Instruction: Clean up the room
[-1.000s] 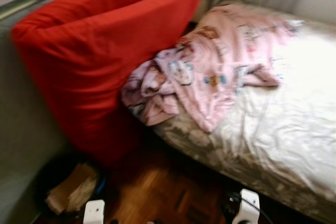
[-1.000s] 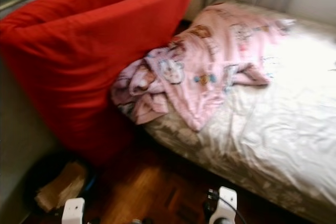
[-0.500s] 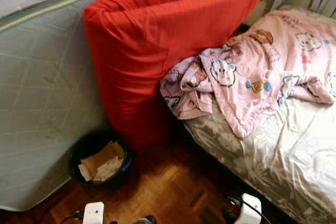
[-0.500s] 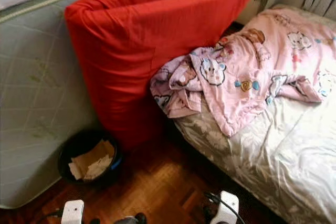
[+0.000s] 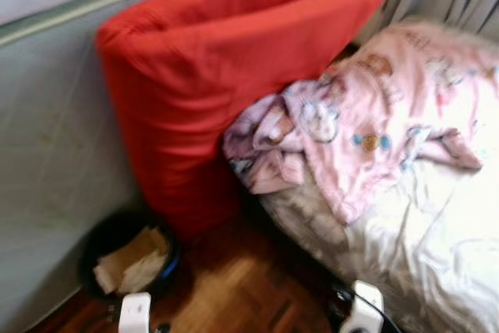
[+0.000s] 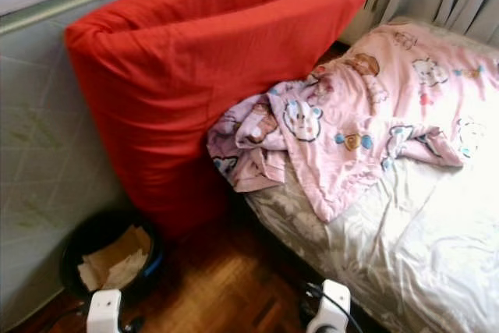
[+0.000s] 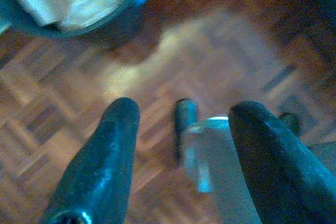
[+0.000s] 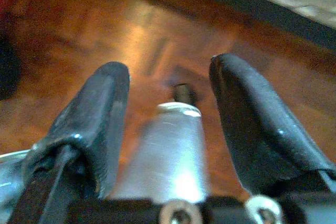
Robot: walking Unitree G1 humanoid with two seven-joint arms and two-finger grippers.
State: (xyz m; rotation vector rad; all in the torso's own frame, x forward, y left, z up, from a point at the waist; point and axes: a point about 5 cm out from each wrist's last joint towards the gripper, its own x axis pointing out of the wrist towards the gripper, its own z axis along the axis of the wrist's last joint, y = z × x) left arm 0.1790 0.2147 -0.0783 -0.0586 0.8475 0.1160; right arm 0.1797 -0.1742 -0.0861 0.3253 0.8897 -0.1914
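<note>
Red fabric covers a thick folded mattress standing on edge, leaning against a grey quilted mattress (image 6: 39, 154) set upright along the wall. Beside them a bed (image 6: 405, 247) with a pale leaf-print sheet runs to the right; a crumpled pink cartoon-print blanket (image 6: 351, 126) lies on its near left corner, spilling over the edge and touching the folded mattress. On the parquet floor (image 6: 218, 294), at the foot of the two mattresses, sits a black waste bin (image 6: 109, 259) with crumpled paper (image 6: 113, 264) inside. Open parquet lies between the bin and the bed's edge.

Both arms hang low. The left gripper (image 7: 181, 129) has its jaws spread wide, holding nothing, above bare floor near the bin's rim. The right gripper (image 8: 170, 95) is likewise spread and empty, over the floor beside the bed's lower edge.
</note>
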